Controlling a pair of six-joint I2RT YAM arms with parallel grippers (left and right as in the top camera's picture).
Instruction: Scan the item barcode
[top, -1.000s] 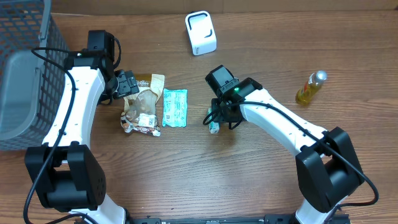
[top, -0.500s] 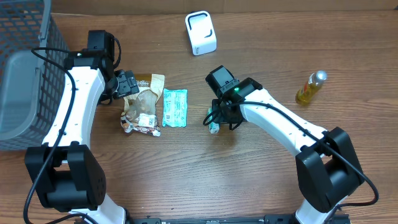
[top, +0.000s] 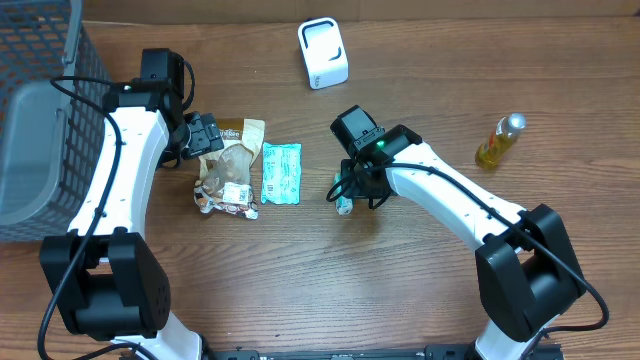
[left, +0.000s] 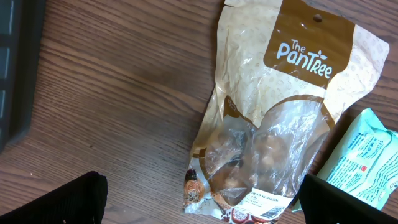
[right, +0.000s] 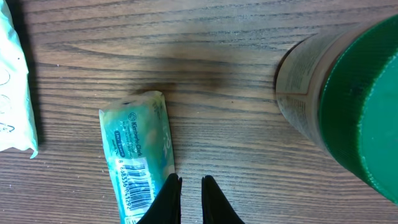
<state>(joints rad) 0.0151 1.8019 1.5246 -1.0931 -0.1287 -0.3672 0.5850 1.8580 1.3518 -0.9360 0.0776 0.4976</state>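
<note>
A white barcode scanner (top: 322, 53) stands at the back of the table. A small teal sachet (right: 137, 158) with a printed barcode lies flat on the wood; in the overhead view the sachet (top: 343, 204) peeks out under my right arm. My right gripper (right: 189, 184) is shut just beside the sachet's right edge, nothing between its fingers. A tan Pantree snack bag (left: 280, 118) lies below my left gripper (left: 205, 205), which is wide open above the bag. From overhead, the left gripper (top: 205, 135) hovers at the bag's (top: 232, 165) top left.
A teal wipes pack (top: 281, 173) lies between the snack bag and the sachet. A yellow bottle (top: 500, 140) stands at the right. A wire basket (top: 40, 110) fills the left edge. A green-lidded container (right: 354, 99) looms close at the right of the right wrist view.
</note>
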